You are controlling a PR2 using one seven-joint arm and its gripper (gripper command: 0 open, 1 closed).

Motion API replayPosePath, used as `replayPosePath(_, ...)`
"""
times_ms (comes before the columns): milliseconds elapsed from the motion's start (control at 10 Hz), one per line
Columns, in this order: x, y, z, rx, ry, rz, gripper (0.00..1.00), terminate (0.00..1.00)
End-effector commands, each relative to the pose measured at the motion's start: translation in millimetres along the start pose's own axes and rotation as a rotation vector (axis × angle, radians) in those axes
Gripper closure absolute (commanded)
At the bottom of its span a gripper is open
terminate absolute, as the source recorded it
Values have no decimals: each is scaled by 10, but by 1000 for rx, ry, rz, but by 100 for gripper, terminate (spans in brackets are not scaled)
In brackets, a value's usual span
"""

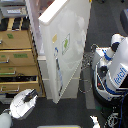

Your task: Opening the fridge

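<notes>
Fridge (67, 50) door only partly open, task not near done; gripper (31, 96) below-left of door, jaw state unclear.

exterior view | high, looking down | fridge door (67, 47) mid-frame, near

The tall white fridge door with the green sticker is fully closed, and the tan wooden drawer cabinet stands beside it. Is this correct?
Not quite. In the exterior view the tall white fridge door with the green sticker is swung open, not closed. The tan wooden drawer cabinet does stand beside it.
</notes>
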Motion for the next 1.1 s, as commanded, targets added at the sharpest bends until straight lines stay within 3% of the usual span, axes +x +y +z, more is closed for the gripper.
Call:
replayPosePath(100,1661,92,-2381,212,163,12,0,0)
replayPosePath(400,2466,-679,-2472,205,123,-107,0,0)
replayPosePath(800,2548,-2065,-1590,205,-12,-321,0,0)
replayPosePath(1100,2302,-2207,-1448,178,-23,-384,0,0)
